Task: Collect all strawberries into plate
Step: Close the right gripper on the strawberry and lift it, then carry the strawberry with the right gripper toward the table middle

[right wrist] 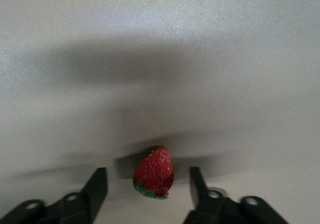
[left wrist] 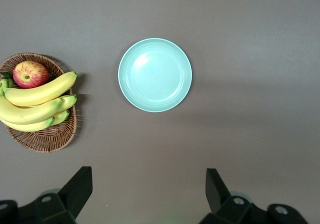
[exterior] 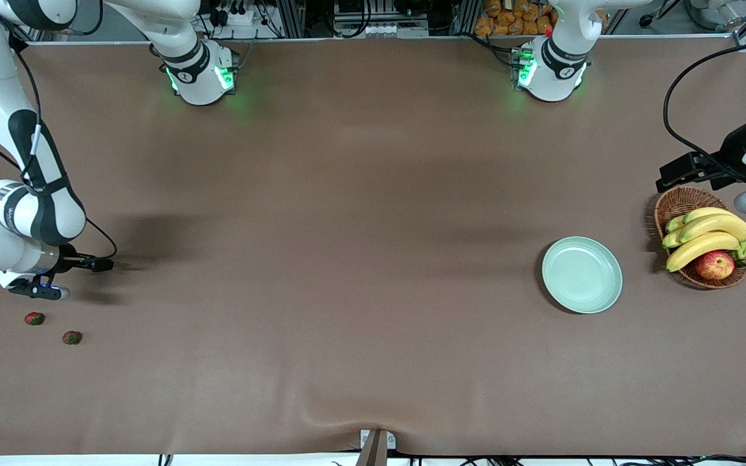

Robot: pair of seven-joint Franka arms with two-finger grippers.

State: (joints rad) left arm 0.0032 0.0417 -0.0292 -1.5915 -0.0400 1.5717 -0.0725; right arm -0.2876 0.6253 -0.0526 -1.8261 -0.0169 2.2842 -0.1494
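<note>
My right gripper (right wrist: 148, 184) is open around a strawberry (right wrist: 153, 172), low in the picture; it looks soft, so I'd squeeze its sides gently, while my left gripper (left wrist: 149, 191) waits open and empty.

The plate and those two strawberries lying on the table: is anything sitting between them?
No. In the front view only bare brown table lies between the plate and the two strawberries.
</note>
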